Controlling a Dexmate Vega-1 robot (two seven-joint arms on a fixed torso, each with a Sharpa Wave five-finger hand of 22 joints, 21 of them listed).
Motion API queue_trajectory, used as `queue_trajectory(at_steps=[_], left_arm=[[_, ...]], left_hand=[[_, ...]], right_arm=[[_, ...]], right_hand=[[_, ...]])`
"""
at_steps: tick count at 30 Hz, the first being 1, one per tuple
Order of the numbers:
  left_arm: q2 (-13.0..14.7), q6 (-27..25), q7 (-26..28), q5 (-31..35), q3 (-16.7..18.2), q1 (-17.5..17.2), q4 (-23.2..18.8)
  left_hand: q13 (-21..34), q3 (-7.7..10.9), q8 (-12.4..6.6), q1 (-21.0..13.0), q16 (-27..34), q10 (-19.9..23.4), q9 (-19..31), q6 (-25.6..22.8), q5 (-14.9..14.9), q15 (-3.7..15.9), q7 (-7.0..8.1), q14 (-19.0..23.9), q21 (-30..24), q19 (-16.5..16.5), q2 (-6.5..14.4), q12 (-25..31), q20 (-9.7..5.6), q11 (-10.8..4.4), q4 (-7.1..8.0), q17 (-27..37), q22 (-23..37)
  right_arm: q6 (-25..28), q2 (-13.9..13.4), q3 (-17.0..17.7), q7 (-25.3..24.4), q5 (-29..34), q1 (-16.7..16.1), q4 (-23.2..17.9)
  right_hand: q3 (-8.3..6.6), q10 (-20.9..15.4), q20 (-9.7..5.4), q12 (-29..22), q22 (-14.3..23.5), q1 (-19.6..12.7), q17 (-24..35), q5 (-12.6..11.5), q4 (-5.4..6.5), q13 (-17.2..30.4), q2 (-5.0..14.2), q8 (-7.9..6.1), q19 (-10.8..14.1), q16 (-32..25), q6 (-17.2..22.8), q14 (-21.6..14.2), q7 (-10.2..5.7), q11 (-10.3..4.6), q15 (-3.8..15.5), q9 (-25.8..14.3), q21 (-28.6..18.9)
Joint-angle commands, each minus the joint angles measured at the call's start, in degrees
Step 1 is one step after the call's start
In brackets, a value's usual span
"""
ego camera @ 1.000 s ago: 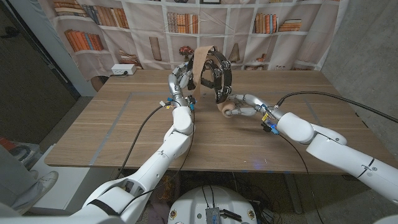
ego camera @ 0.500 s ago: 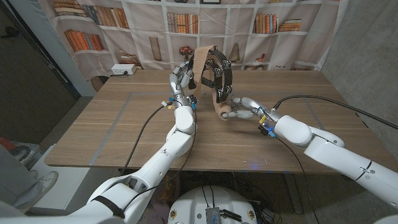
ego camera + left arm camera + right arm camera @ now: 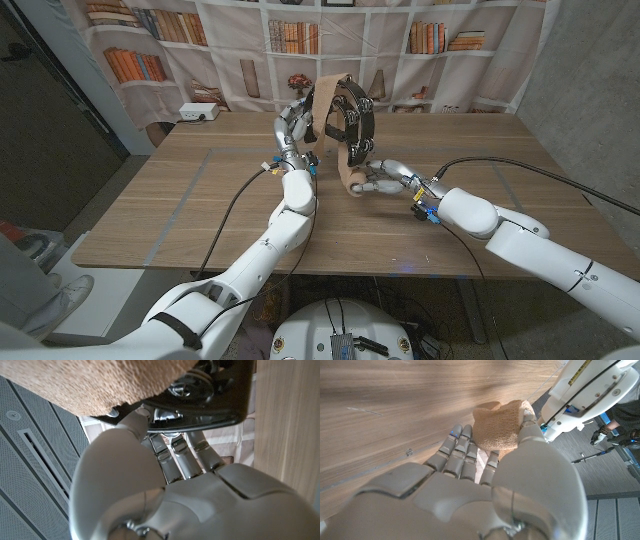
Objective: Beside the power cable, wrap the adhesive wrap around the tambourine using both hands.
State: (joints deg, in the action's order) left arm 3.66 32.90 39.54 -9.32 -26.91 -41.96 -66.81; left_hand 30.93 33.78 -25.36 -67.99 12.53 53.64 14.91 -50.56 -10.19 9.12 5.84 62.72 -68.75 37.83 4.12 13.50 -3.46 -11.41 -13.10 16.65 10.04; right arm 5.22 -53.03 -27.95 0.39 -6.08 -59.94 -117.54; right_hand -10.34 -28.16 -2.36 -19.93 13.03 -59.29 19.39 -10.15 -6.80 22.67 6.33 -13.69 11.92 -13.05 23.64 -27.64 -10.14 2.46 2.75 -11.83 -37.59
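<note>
My left hand (image 3: 292,127) holds the black tambourine (image 3: 350,110) upright above the far middle of the table. Its fingers (image 3: 182,462) grip the black frame (image 3: 210,395) beside a metal jingle. A tan band of adhesive wrap (image 3: 322,98) lies over the top of the tambourine and hangs down its near side. The roll of wrap (image 3: 354,180) is held in my right hand (image 3: 383,178) just above the table, below the tambourine. In the right wrist view the tan roll (image 3: 497,425) sits between thumb and fingers.
A black power cable (image 3: 520,165) runs over the table's right side along my right arm. A white power strip (image 3: 198,113) lies at the far left edge. A bookshelf backdrop (image 3: 300,40) hangs behind the wooden table (image 3: 180,210).
My right hand has carried the roll to the left, closer under the tambourine. The left hand and tambourine have stayed in place.
</note>
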Motion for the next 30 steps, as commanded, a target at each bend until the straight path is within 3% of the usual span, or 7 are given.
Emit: queue_trajectory(at_steps=[1,11,23,30], left_arm=[[1.3,-1.1,0.3,0.2,0.5,-1.0,-1.3],[1.1,0.1,1.7,0.9,0.8,-1.5,-1.3],[0.0,2.5,2.1,2.0,0.7,0.1,1.6],[-0.1,2.6,1.6,2.0,0.3,0.3,2.2]], left_hand=[[0.2,4.77,0.12,0.2,0.4,0.0,0.1,-0.1,-0.3,4.28,0.15,2.0,-0.3,-0.2,0.6,-0.1,-7.41,-0.04,4.93,0.2,0.2],[0.2,4.79,0.16,0.3,0.3,0.0,0.0,-0.2,-0.3,4.27,0.34,1.8,-0.3,-0.4,0.6,-0.2,-7.40,-0.06,4.99,0.1,0.2],[0.1,4.87,0.24,0.3,0.2,-0.1,0.0,-0.2,-0.4,4.27,0.59,1.6,-0.2,-0.5,0.7,-0.3,-7.42,-0.08,5.02,0.0,0.2],[0.1,4.93,0.29,0.3,0.1,0.0,-0.1,-0.2,-0.4,4.29,0.72,1.4,-0.2,-0.6,0.7,-0.3,-7.43,-0.10,5.01,-0.1,0.1]], right_arm=[[0.6,-0.3,0.5,-0.6,-0.8,-0.5,-1.8],[0.3,0.5,-0.1,1.4,-3.6,0.1,-1.5],[-1.4,4.2,-3.8,4.7,-7.2,1.9,1.6],[-1.6,4.0,-3.7,4.3,-7.7,1.7,1.4]], right_hand=[[-0.03,-15.6,-5.79,-0.5,0.0,-1.4,0.0,0.0,0.36,0.4,2.71,0.11,-0.2,0.1,0.3,0.2,0.65,-14.01,10.84,-0.3,-0.3],[-0.10,-15.7,-5.76,-0.5,-0.1,-1.3,0.0,0.0,0.36,0.5,2.75,0.21,-0.3,0.1,0.3,0.1,0.79,-14.02,10.84,-0.2,-0.3],[-0.25,-15.6,-5.83,-0.4,-0.2,-1.2,-0.1,0.0,0.32,0.5,2.88,0.27,-0.4,0.1,0.3,0.0,0.70,-14.04,10.85,-0.2,-0.4],[-0.46,-15.7,-5.86,-0.3,-0.3,-1.3,-0.2,-0.1,0.25,0.6,3.04,0.33,-0.5,0.1,0.3,0.0,0.72,-14.07,10.85,-0.2,-0.5]])
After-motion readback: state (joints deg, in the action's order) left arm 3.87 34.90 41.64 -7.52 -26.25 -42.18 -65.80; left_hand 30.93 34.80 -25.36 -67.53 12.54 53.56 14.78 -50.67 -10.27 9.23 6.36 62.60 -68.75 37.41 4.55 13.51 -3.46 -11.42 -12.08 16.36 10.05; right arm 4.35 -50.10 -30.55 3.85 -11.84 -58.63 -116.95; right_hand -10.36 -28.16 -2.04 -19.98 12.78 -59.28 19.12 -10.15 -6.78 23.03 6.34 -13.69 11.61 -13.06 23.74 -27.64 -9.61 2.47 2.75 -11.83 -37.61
